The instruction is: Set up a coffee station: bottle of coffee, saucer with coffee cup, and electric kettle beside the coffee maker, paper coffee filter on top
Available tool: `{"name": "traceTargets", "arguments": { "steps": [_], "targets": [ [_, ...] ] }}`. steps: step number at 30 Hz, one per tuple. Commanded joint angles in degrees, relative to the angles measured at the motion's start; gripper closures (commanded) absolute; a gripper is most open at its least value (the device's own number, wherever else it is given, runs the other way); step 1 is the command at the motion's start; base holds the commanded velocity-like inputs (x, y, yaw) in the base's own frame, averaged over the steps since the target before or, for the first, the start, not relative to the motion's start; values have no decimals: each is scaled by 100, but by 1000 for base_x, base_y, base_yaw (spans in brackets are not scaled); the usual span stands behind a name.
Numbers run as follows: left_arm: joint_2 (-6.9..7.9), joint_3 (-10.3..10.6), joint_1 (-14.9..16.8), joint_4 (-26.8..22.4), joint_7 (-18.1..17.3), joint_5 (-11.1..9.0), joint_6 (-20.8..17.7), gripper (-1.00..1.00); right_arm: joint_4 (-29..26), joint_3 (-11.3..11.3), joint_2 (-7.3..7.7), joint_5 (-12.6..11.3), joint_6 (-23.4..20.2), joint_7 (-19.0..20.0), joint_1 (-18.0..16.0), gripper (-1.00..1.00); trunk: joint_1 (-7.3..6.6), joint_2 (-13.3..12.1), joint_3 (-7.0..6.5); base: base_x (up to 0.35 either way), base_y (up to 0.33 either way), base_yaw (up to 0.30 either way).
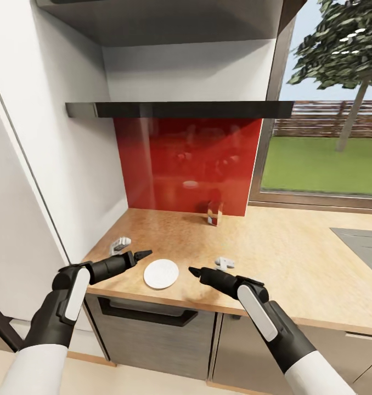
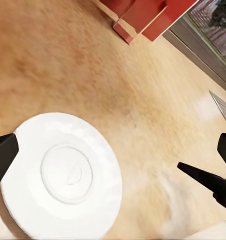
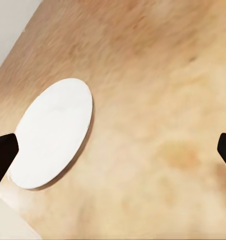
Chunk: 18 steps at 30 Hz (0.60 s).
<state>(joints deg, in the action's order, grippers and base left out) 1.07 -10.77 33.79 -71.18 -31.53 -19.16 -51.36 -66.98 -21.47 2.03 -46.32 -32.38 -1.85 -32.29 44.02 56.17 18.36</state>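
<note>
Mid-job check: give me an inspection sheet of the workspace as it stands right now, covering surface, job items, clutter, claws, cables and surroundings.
Surface: wooden countertop, with a grey inset panel at its right end.
Job's things: white saucer lies flat near the front edge, with no cup on it; a red-and-white container stands by the backsplash, contents unclear.
Clutter: nothing seen.
Claws: left claw and right claw hang either side of the saucer, both open and empty.
Cables: nothing seen.
Surroundings: red backsplash, dark shelf above it, window showing lawn and tree.
</note>
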Motion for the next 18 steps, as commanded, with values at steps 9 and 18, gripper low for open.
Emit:
{"name": "traceTargets", "arguments": {
  "steps": [9, 18],
  "targets": [
    [-1, 29, 5, 51, -19, 1, -42, -100, 49, -15, -62, -32, -14, -10, -5, -100, 1, 5, 7, 0, 0, 0],
    [7, 56, 5, 71, -11, 8, -49, -100, 51, -19, -77, -35, -14, -9, -5, -100, 1, 5, 7, 0, 0, 0]
  ]
}}
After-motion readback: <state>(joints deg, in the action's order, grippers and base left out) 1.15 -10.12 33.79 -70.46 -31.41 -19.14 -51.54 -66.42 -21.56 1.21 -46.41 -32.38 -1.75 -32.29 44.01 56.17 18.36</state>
